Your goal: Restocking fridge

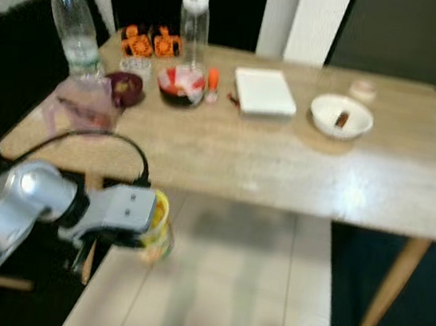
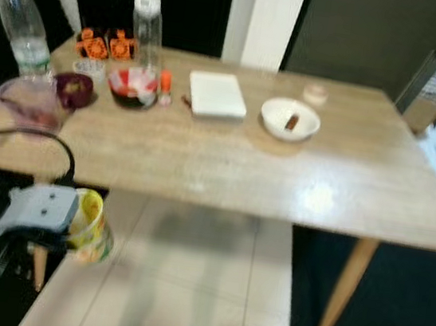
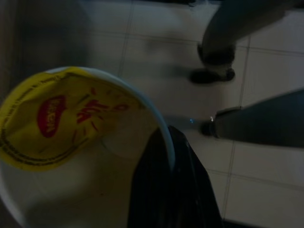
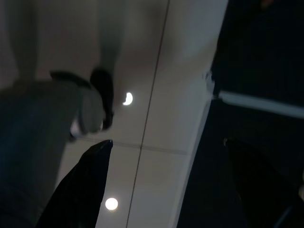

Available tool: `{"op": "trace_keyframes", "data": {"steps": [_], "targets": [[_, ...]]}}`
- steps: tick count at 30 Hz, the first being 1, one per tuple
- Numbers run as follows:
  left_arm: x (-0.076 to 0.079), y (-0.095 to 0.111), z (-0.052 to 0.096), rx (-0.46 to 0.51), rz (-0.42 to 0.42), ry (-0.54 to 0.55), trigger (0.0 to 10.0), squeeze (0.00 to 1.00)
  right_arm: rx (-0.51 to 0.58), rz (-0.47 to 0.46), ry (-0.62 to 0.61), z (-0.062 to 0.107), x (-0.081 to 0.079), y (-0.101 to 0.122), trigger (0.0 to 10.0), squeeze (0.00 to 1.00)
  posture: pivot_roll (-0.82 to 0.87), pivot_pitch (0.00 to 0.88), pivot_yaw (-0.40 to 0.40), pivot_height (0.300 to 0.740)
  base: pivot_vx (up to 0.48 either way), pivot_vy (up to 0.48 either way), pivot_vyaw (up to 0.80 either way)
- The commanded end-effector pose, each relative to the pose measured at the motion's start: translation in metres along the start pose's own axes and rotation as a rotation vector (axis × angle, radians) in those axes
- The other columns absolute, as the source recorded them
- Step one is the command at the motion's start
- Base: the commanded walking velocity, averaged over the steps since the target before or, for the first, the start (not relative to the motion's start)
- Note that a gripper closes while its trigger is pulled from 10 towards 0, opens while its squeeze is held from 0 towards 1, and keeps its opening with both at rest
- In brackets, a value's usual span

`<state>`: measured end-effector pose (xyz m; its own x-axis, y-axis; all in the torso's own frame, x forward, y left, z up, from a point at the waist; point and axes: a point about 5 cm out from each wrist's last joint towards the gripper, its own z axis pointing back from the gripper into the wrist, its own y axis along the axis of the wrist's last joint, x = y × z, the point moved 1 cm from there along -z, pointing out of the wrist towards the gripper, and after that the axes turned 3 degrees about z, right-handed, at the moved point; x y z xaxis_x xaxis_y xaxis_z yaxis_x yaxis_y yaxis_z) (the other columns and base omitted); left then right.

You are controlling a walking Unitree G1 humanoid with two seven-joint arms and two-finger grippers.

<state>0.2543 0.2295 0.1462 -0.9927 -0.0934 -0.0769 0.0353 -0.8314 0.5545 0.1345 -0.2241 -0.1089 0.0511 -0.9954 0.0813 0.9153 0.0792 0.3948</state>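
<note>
A yellow-lidded cup (image 1: 158, 227) is pinched by the left claw (image 1: 149, 230), held low in front of the desk (image 1: 281, 171), below its near edge and above the tiled floor (image 1: 225, 293). In the left wrist view the cup's white rim (image 3: 142, 102) is gripped by a black finger (image 3: 171, 190), with the yellow foil lid (image 3: 57, 118) partly peeled and crumpled over the opening. A black cable (image 1: 100, 143) is looped above the silver left arm (image 1: 19, 209).

The right claw (image 4: 166, 185) hangs idle beside the robot; in the right wrist view its two black fingers are spread wide apart over the pale floor tiles.

On the desk, at its far left, a clear plastic bottle (image 1: 71, 23) with a teal cap stands upright. Near it a second clear bottle (image 1: 194, 19) with a white cap is seen. Between them two orange items (image 1: 149, 43) are set side by side. In front of these a dark red bowl (image 1: 125, 88), a pinkish clear jug (image 1: 85, 105) and a bowl (image 1: 182, 84) with red and white contents are placed. A small orange object (image 1: 213, 78) lies just beside that bowl. A white flat box (image 1: 264, 91) rests near the middle, and a white bowl (image 1: 341, 116) holding a brown item stands to its right. The views are blurred.
</note>
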Motion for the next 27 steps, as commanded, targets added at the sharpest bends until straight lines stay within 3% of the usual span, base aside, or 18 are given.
{"op": "trace_keyframes", "data": {"steps": [1,3,4,5,6,7,8,9,10,11,13,17,19,20,22,24,25,27], "targets": [[0.001,-0.008,-0.01,-0.028,0.022,-0.004,10.0,0.0,0.007,-0.005,-0.003,0.001,0.006,0.0,10.0,0.0,0.07,0.0,-0.046,0.74,0.0,0.0,0.0],[0.005,-0.04,-0.041,-0.081,0.164,-0.013,10.0,0.0,0.003,-0.001,-0.015,0.003,0.016,-0.003,10.0,0.0,0.07,0.0,-0.045,0.74,0.0,0.0,0.0],[0.005,-0.04,-0.041,-0.081,0.164,-0.013,10.0,0.0,0.003,-0.001,-0.015,0.003,0.016,-0.003,10.0,0.0,0.07,0.0,-0.045,0.74,0.0,0.0,0.0],[0.011,-0.056,-0.057,-0.112,0.233,-0.026,10.0,0.0,0.003,0.001,-0.016,0.003,0.017,-0.004,10.0,0.0,0.07,0.0,-0.044,0.74,0.0,0.0,0.0],[0.011,-0.056,-0.057,-0.112,0.233,-0.026,10.0,0.0,0.003,0.001,-0.016,0.003,0.017,-0.004,10.0,0.0,0.07,0.0,-0.044,0.74,0.0,0.0,0.0],[0.017,-0.072,-0.074,-0.146,0.298,-0.022,10.0,0.0,0.005,0.002,-0.015,0.003,0.015,-0.003,10.0,0.0,0.07,0.0,-0.044,0.74,0.0,0.0,0.0],[0.017,-0.072,-0.074,-0.146,0.298,-0.022,10.0,0.0,0.005,0.002,-0.015,0.003,0.015,-0.003,10.0,0.0,0.07,0.0,-0.044,0.74,0.0,0.0,0.0],[0.025,-0.096,-0.105,-0.216,0.374,0.078,10.0,0.0,0.01,0.006,-0.008,0.001,0.004,0.002,10.0,0.0,0.06,0.0,-0.044,0.74,0.0,0.0,0.0],[0.025,-0.096,-0.105,-0.216,0.374,0.078,10.0,0.0,0.01,0.006,-0.008,0.001,0.004,0.002,10.0,0.0,0.06,0.0,-0.044,0.74,0.0,0.0,0.0],[0.029,-0.108,-0.12,-0.286,0.379,0.184,10.0,0.0,0.015,0.01,-0.005,-0.001,-0.004,0.006,10.0,0.0,0.06,0.0,-0.045,0.74,0.0,0.0,0.0],[0.041,-0.117,-0.135,-0.294,0.476,0.231,10.0,0.0,0.015,0.02,0.0,-0.003,-0.015,0.009,10.0,0.0,0.06,0.0,-0.045,0.74,0.0,0.0,0.0],[0.067,-0.133,-0.154,-0.347,0.614,0.299,10.0,0.0,0.012,0.037,0.009,-0.005,-0.035,0.013,10.0,0.0,0.05,0.0,-0.043,0.74,0.0,0.0,0.0],[0.076,-0.136,-0.161,-0.339,0.709,0.345,10.0,0.0,0.012,0.04,0.014,-0.006,-0.042,0.014,10.0,0.0,0.05,0.0,-0.044,0.74,0.0,0.0,0.0],[0.076,-0.136,-0.161,-0.339,0.709,0.345,10.0,0.0,0.012,0.04,0.014,-0.006,-0.042,0.014,10.0,0.0,0.05,0.0,-0.044,0.74,0.0,0.0,0.0],[0.086,-0.139,-0.168,-0.328,0.832,0.41,10.0,0.0,0.01,0.051,0.013,-0.006,-0.046,0.014,10.0,0.0,0.05,0.0,-0.045,0.74,0.0,0.0,0.0],[0.088,-0.14,-0.17,-0.328,0.861,0.425,10.0,0.0,0.009,0.054,0.012,-0.006,-0.046,0.014,10.0,0.0,0.05,0.0,-0.045,0.74,0.0,0.0,0.0],[0.101,-0.143,-0.177,-0.333,0.95,0.486,10.0,0.0,0.004,0.059,0.003,-0.005,-0.037,0.011,10.0,0.0,0.05,0.0,-0.044,0.74,0.0,0.0,-0.78],[0.11,-0.144,-0.182,-0.341,1.006,0.514,10.0,0.0,0.0,0.06,-0.007,-0.004,-0.028,0.009,10.0,0.0,0.05,0.0,-0.044,0.74,0.0,0.0,-0.78]]}}
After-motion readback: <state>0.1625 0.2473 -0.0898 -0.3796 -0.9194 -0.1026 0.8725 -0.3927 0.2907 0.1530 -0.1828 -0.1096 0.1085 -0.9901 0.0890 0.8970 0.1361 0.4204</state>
